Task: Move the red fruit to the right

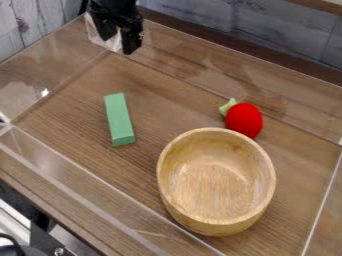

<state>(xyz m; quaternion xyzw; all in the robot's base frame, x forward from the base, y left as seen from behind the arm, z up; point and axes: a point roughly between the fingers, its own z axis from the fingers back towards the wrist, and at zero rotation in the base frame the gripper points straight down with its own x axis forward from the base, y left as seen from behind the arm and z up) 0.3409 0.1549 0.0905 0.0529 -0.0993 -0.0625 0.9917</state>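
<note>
Nearest the camera: clear plastic wall [80, 185] running diagonally across the lower left, part of a transparent enclosure around the work area; dark, blurred hardware at the bottom left corner, not identifiable. Just behind it: wooden bowl [217, 180], round, pale, upright and empty, resting on the wood-grain surface [174, 95] at lower centre-right. Left of the bowl and apart from it: green rectangular block [120, 118], lying flat, long axis running roughly front to back, slightly angled. Behind the bowl toward the right: red fruit [243, 120], small, matte, roundish, with a green leafy top pointing left; sits on the surface just beyond the bowl's far rim, very close to it, contact not discernible; well apart from the green block and near the right-hand clear wall [325, 195]. Farthest back, upper left: claw [118, 38], black, pointing steeply down, above the back left part of the surface; jaws spread wide with nothing between them; well apart from the red fruit, the block and the bowl. Beyond the claw: far clear wall of the enclosure with reflections, then a grey planked backdrop [254, 25] across the top.
</note>
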